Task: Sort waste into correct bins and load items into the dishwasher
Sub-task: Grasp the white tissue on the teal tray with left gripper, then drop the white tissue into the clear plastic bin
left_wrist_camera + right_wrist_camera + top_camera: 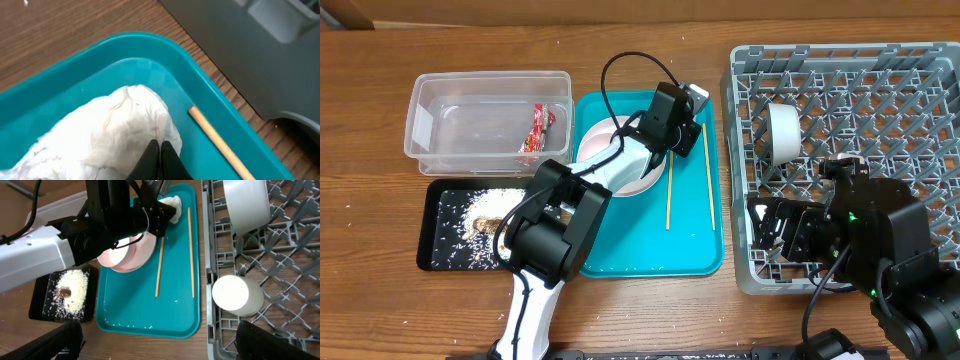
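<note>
My left gripper (160,149) is shut on the crumpled white tissue (110,130) in the far right corner of the teal tray (650,255). Two pink plates (610,150) are stacked in that tray, partly under my left arm. Two chopsticks (160,265) lie beside them. The red wrapper (538,130) is in the clear tub (420,110). Rice and a brown scrap (67,291) lie in the black tray (432,245). The white bowl (782,133) and white cup (235,294) sit in the dish rack (740,60). My right gripper (165,350) is open and empty over the rack's front left corner.
A few rice grains (145,326) are scattered along the teal tray's front edge. The left arm (560,220) stretches across the black tray and the teal tray. Bare wooden table (650,310) lies in front of the trays.
</note>
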